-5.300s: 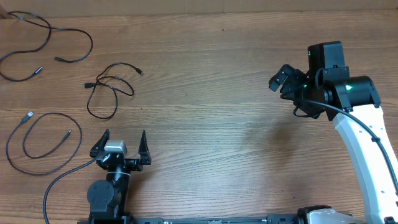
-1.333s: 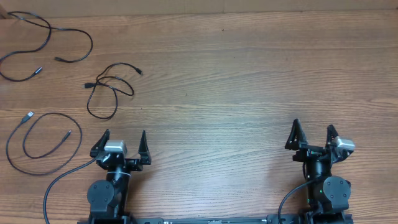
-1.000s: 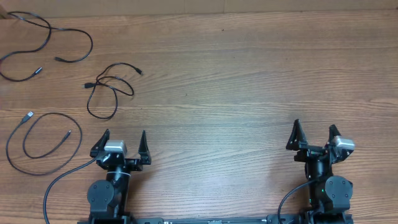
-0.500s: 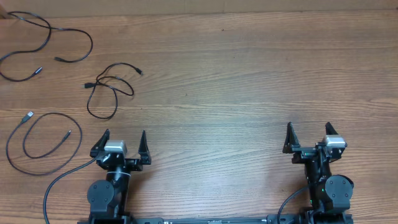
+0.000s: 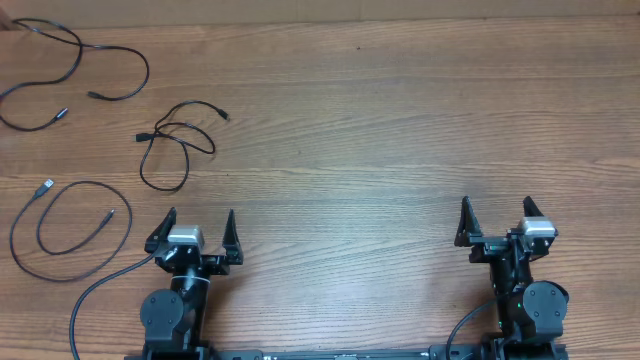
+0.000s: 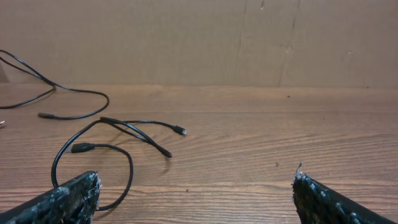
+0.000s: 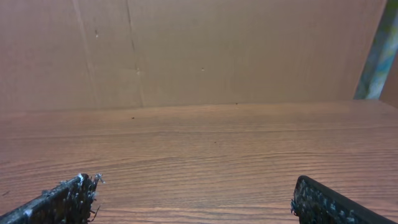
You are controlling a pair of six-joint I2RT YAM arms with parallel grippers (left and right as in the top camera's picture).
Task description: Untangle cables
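Three thin black cables lie apart on the left of the wooden table. One cable (image 5: 75,62) curls at the far left corner. A second cable (image 5: 172,140) lies in the middle left; it also shows in the left wrist view (image 6: 118,140). A third cable (image 5: 65,228) loops at the near left with a silver plug. My left gripper (image 5: 197,222) is open and empty near the front edge, right of the third cable. My right gripper (image 5: 497,212) is open and empty at the front right, far from all cables.
A thick black arm wire (image 5: 95,295) runs along the front left next to the left arm base. A brown cardboard wall (image 7: 199,50) stands behind the table's far edge.
The right arm has come down from the raised far right position to rest at the front right edge, gripper open. The left arm and the cables have not moved.
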